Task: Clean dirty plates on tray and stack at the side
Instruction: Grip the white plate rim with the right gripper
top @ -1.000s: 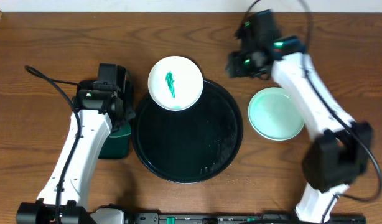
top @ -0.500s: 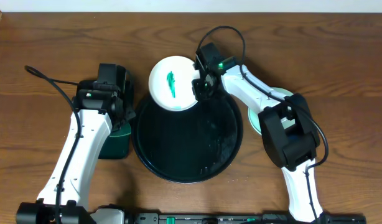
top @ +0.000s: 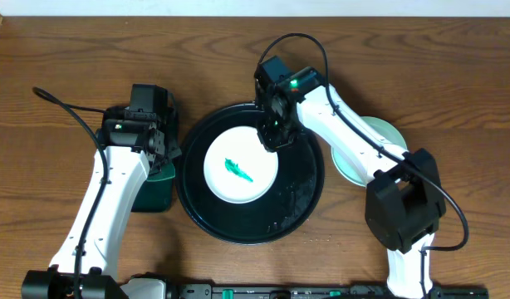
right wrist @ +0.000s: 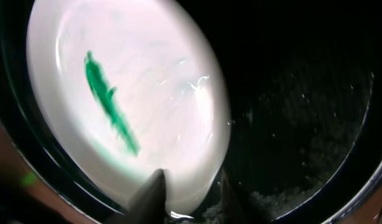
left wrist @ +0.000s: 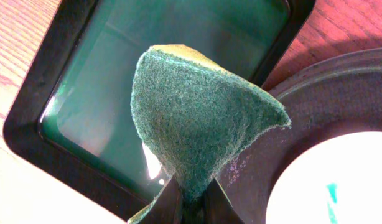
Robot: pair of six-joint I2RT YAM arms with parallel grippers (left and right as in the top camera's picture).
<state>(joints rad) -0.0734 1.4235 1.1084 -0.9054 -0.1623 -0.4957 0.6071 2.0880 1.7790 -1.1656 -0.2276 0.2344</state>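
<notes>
A white plate (top: 241, 164) with a green smear lies on the round black tray (top: 309, 195). My right gripper (top: 272, 137) is slightly open at the plate's upper right rim. In the right wrist view its fingers (right wrist: 191, 196) straddle the edge of the plate (right wrist: 135, 93) over the tray (right wrist: 303, 93). My left gripper (top: 159, 156) is shut on a green sponge (left wrist: 197, 118), and its fingertips (left wrist: 188, 202) pinch the sponge's lower end. It hovers at the tray's left rim (left wrist: 328, 93), with the plate (left wrist: 340, 180) just to its right. Pale-green plates (top: 348, 170) sit right of the tray.
A small rectangular dark-green tray (top: 151, 195) stands left of the black tray, under my left gripper; it shows in the left wrist view (left wrist: 178, 50). My right arm reaches over the plates at the right. The table is brown wood.
My right gripper came in from the far right, took the smeared plate at the tray's far rim and drew it to the middle of the tray. The left arm has not moved.
</notes>
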